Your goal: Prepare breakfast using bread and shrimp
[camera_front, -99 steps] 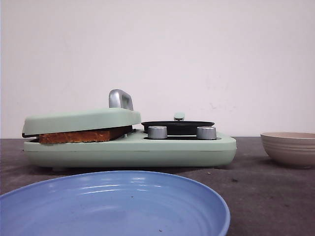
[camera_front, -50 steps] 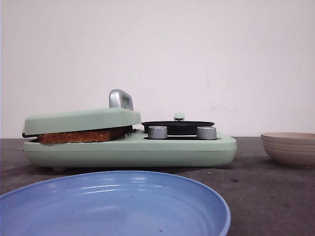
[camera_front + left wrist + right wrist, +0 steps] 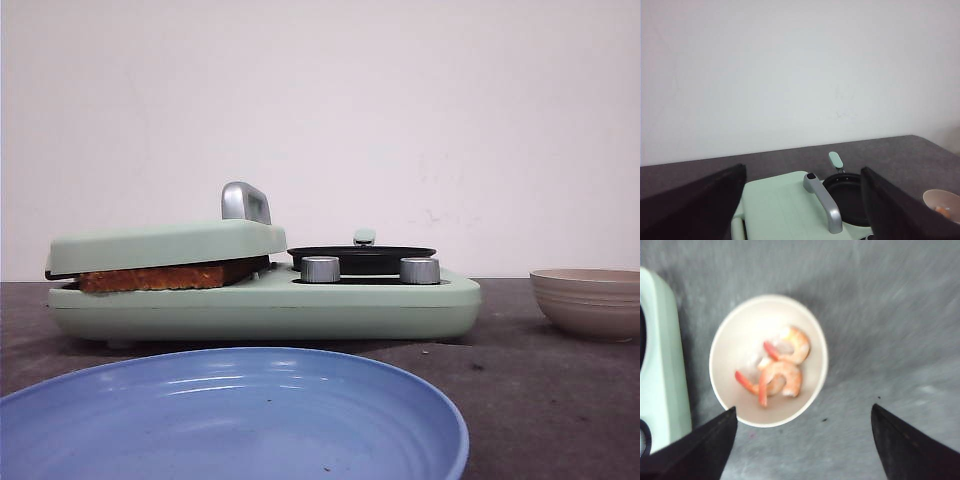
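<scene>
Bread (image 3: pixel 165 277): a browned slice lies inside the left half of the pale green breakfast maker (image 3: pixel 300 305), pressed under its lid (image 3: pixel 165 245); only the crust edge shows, in the gap between lid and base. Whether a second slice lies with it cannot be told.
Lid: down on the bread, slightly tilted, with a silver handle (image 3: pixel 245 202) standing on top; the left wrist view shows the same handle (image 3: pixel 824 202) from above.
Pan (image 3: pixel 360 258): a small black round pan sits on the right half of the breakfast maker, behind two silver knobs (image 3: pixel 320 269); its green handle tip points toward the back wall.
Shrimp (image 3: pixel 782 370): curled orange-pink pieces lie together in a beige bowl (image 3: pixel 735 350); the exact count is blurred.
Bowl: stands on the dark grey surface (image 3: pixel 540 400) to the right of the breakfast maker, near it but apart.
Plate (image 3: pixel 230 420): a blue plate sits closest to the front camera, in front of the breakfast maker.
Left end effector (image 3: pixel 802 210): released, its two dark fingers spread wide, above the lid and handle, touching nothing.
Right end effector (image 3: pixel 802 445): released, fingers wide apart, directly above the bowl of shrimp, holding nothing.
</scene>
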{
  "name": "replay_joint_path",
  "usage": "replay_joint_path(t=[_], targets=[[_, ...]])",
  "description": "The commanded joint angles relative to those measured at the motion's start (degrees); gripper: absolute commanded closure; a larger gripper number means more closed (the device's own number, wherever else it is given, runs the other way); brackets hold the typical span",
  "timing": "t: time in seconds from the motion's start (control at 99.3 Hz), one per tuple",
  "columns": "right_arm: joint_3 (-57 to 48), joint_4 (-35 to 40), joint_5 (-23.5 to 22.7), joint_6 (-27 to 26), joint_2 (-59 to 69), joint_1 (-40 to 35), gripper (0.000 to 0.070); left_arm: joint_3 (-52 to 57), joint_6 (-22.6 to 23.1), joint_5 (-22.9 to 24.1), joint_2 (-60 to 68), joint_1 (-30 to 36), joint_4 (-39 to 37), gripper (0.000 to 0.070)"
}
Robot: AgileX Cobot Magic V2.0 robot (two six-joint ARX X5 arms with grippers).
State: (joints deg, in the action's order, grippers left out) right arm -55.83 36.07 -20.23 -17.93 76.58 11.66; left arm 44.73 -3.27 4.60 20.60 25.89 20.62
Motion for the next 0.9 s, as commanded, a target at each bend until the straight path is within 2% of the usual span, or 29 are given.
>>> replay_joint_path(t=[0.0, 0.252, 0.463, 0.725, 0.795, 0.886], targets=[[-0.9, -0.6, -1.4, -2.1, 2.9, 0.1, 0.0163, -0.2, -0.4, 0.1, 0.4, 0.2, -0.5, 0.0266], [-0.9, -1.4, -3.2, -3.1, 10.8, -1.0, 0.0163, -0.3, -0.2, 0.2, 0.8, 0.2, -0.9, 0.0266], [-0.9, -3.7, -7.0, -4.0, 14.8, -2.6, 0.0163, -0.3, 0.0, 0.2, 1.1, 0.2, -1.0, 0.0266], [-0.9, -4.8, -6.5, -4.2, 17.9, -4.8, 0.0175, -0.3, 0.0, 0.1, 2.5, 0.2, -1.0, 0.0266], [-0.9, -4.8, -5.9, -4.1, 18.4, -5.2, 0.0241, -0.3, 0.0, 0.1, 2.6, 0.2, -0.9, 0.0266], [-0.9, -5.0, -4.8, -3.9, 18.5, -5.4, 0.0446, -0.3, 0.0, 0.2, 2.6, 0.2, -1.0, 0.0266]])
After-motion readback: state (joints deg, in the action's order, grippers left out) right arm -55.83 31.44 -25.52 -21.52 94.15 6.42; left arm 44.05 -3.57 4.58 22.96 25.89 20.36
